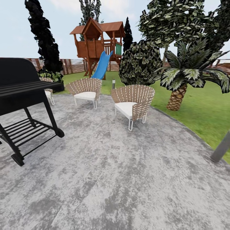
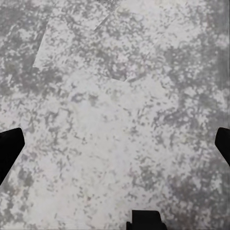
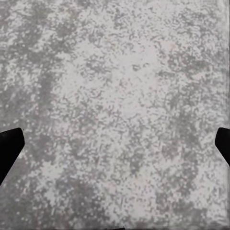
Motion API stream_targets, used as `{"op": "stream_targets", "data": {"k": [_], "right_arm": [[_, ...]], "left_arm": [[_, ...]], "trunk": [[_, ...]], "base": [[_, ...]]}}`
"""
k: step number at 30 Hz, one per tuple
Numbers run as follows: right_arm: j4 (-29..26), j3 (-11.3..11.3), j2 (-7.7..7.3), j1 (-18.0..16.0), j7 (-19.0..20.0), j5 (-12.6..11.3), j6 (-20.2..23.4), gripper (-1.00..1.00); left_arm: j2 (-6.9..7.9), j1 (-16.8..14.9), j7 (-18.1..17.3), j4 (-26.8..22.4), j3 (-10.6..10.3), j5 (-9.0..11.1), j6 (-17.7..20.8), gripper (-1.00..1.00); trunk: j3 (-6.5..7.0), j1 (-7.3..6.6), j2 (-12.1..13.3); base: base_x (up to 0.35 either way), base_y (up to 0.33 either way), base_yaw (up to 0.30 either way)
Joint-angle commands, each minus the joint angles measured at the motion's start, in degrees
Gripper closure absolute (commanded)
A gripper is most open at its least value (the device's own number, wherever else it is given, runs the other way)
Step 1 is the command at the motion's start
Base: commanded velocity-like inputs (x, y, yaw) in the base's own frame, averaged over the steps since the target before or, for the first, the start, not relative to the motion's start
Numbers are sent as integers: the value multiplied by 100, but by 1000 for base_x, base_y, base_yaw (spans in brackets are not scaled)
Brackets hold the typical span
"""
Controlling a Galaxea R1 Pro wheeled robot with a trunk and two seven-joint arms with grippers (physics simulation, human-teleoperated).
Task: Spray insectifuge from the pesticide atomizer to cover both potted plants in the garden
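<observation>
The pesticide atomizer and the potted plants are out of view. The head view looks across the garden: grey mottled paving (image 1: 111, 172) in front, green lawn (image 1: 198, 108) to the right and a brown slat fence (image 1: 74, 65) at the back. In the left wrist view my left gripper (image 2: 115, 148) is open, its black fingertips (image 2: 9, 148) set wide apart above bare paving. In the right wrist view my right gripper (image 3: 115, 148) is open too, with nothing but paving between its fingertips (image 3: 9, 148).
A black barbecue grill (image 1: 22, 95) stands close on the left. Two wicker chairs (image 1: 132, 103) (image 1: 86, 91) sit ahead on the paving. A scaly-trunked palm (image 1: 183, 80), dark bushes (image 1: 140, 62), a wooden playhouse with a blue slide (image 1: 102, 65) and a grey post (image 1: 222, 147) lie beyond.
</observation>
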Motion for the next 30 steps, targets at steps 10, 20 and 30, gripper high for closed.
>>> {"op": "stream_targets", "data": {"k": [10, 20, 30], "right_arm": [[6, -4, 1, -5, -2, -2, -19, -100], [6, -4, 1, -5, -2, -2, -19, -100], [6, -4, 1, -5, -2, 5, -19, -100]], "left_arm": [[1, -1, -4, 2, 1, 3, -18, -100], [1, -1, -4, 6, 1, 3, -18, -100], [1, -1, -4, 5, 1, 3, -18, -100]], "trunk": [[-185, 220, -405], [-364, 439, -806], [-544, 659, -1207]], "base": [[0, 0, -300], [0, 0, -300], [0, 0, -300]]}}
